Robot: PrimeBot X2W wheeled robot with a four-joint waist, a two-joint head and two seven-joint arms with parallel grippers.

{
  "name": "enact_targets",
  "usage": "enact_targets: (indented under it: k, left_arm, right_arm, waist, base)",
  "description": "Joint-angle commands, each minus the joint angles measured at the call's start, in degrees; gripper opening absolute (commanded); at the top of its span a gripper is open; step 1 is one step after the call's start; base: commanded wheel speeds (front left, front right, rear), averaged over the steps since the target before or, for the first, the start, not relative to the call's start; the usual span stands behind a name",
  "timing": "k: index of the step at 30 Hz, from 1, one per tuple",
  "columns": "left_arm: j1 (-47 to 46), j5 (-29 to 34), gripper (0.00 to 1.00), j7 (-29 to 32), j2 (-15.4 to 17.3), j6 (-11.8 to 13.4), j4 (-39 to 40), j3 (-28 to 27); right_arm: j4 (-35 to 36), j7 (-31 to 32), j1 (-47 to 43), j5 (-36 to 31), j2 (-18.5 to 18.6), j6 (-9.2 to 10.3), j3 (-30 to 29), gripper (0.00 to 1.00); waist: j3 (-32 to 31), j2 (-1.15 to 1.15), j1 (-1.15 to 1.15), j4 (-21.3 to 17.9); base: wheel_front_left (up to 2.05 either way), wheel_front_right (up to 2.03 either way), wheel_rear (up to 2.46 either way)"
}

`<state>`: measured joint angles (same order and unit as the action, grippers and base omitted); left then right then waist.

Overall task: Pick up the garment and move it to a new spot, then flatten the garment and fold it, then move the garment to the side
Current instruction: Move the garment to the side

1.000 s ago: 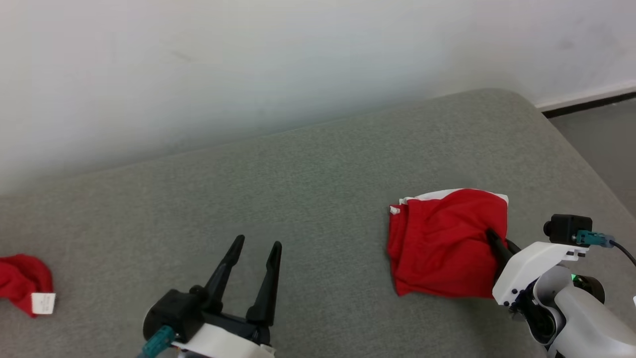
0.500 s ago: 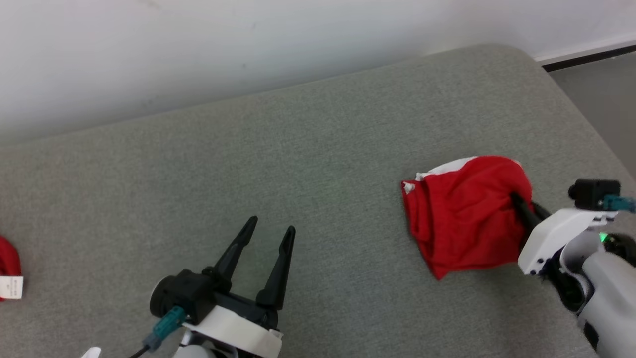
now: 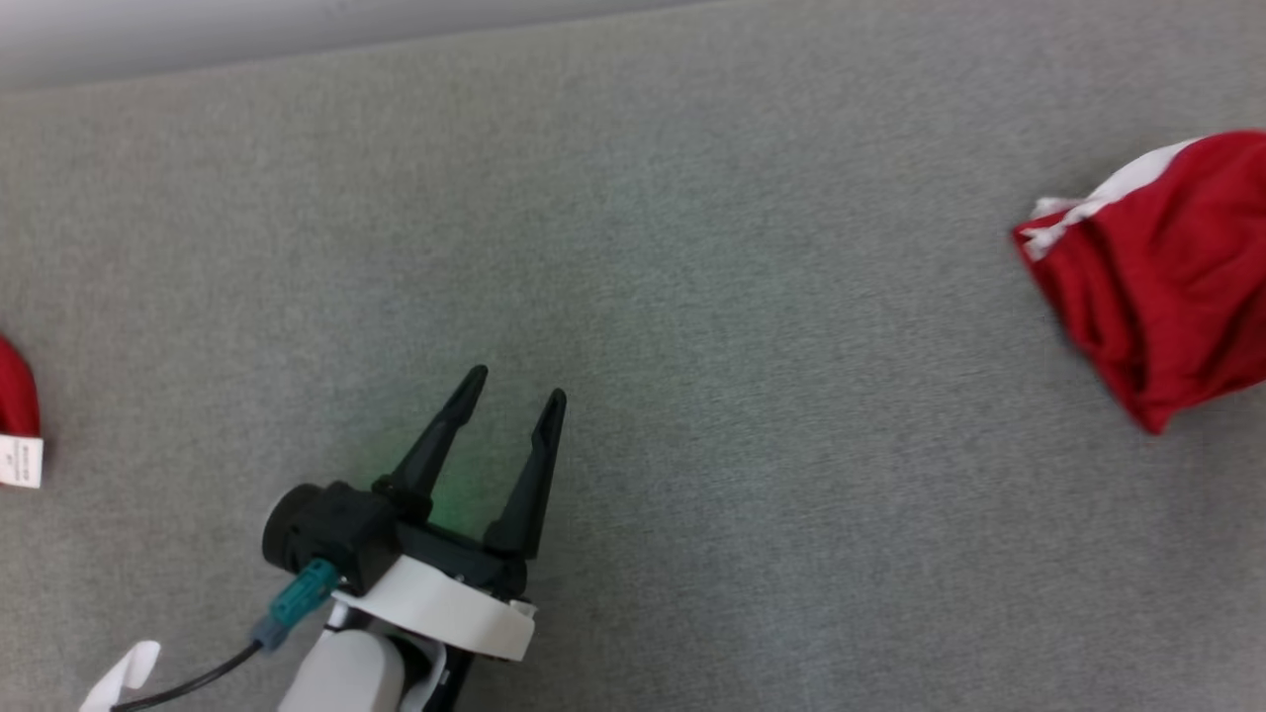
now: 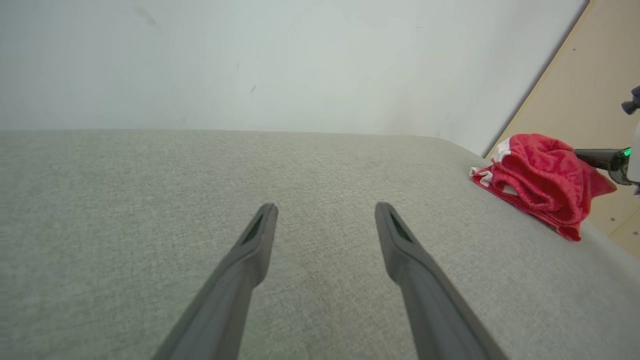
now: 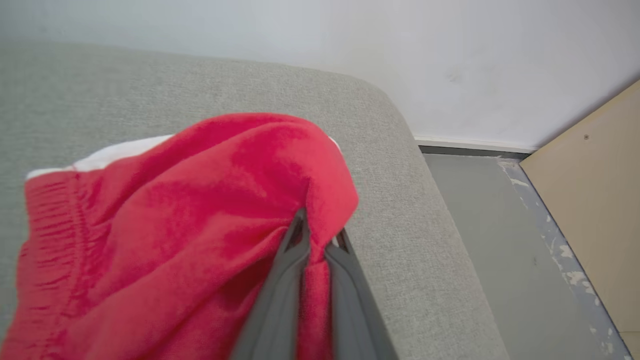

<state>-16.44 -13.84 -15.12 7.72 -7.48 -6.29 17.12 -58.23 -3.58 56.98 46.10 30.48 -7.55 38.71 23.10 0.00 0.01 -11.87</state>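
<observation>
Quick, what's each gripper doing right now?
Left gripper: open, holding nothing.
Right gripper: shut on the red garment.

- Grey fabric pad [image 3: 752, 396] spreads beneath the left jaws.
- White wall [image 4: 250, 60] rises beyond it, ahead of those jaws.
- Red cloth [image 3: 14, 391] with a white label [image 3: 20, 462] lies well left of them.
- Grey floor [image 5: 480, 225] and beige board [image 5: 590, 165] lie right of the right jaws.

Garment [image 3: 1167, 287] on cushion [image 3: 742, 297], far right; second cloth [image 3: 12, 396] far left; left gripper [image 3: 517, 383] between, nearer front.
</observation>
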Motion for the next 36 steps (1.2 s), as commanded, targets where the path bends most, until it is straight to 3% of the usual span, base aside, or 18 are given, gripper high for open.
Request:
enact_targets:
  k: [1, 12, 13, 14, 15, 22, 28, 36]
  left_arm:
    - [-0.8, 0.4, 1.0, 0.0, 0.6, 0.0, 0.3, -0.2]
    - [-1.7, 0.7, 1.0, 0.0, 1.9, 0.0, 0.8, -1.1]
    - [-1.7, 0.7, 1.0, 0.0, 1.9, 0.0, 0.7, -1.1]
    - [-1.7, 0.7, 1.0, 0.0, 1.9, 0.0, 0.6, -1.2]
    - [-1.7, 0.7, 1.0, 0.0, 1.9, 0.0, 0.5, -1.2]
    - [-1.5, 0.1, 1.0, 0.0, 1.3, 0.0, 0.1, -1.5]
    - [0.7, -0.4, 1.0, 0.0, 0.1, 0.0, -0.5, -3.4]
    - [5.0, 0.1, 1.0, 0.0, -1.6, 0.1, -0.2, -10.0]
  right_arm:
    - [-1.4, -0.4, 1.8, -1.1, 1.2, 0.13, 0.0, 0.0]
    - [-12.5, -3.7, 10.1, -8.1, 5.3, 0.13, -0.7, 0.0]
    - [-13.2, -4.1, 10.2, -8.6, 4.9, 0.13, -0.8, 0.35]
    - [-13.8, -4.1, 10.3, -9.0, 4.6, 0.13, -1.0, 0.76]
    - [-14.2, -4.2, 10.2, -9.4, 4.3, 0.13, -1.1, 1.0]
    - [-15.5, -5.2, 8.7, -12.0, 4.1, 0.13, -2.3, 1.0]
    - [-15.6, -8.4, 8.8, -14.3, 3.3, 0.13, -3.5, 1.0]
    - [-7.0, -11.4, 5.6, -13.7, -0.7, 0.13, -3.9, 1.0]
  waist:
    - [2.4, 0.0, -0.01, 1.3]
    - [6.5, 0.0, -0.01, 2.2]
    - [6.5, 0.0, -0.01, 2.2]
    - [6.5, 0.0, -0.01, 2.1]
    - [6.4, 0.0, -0.01, 2.1]
    - [3.5, 0.0, -0.01, 1.9]
    - [-3.1, 0.0, -0.01, 1.9]
    - [-13.9, 0.0, -0.01, 3.2]
  base:
    - [0.0, 0.0, 0.0]
    - [0.0, 0.0, 0.0]
    - [0.0, 0.0, 0.0]
    - [0.0, 0.0, 0.0]
    - [0.0, 0.0, 0.0]
    - [0.0, 0.0, 0.0]
    - [0.0, 0.0, 0.0]
    - [0.0, 0.0, 0.0]
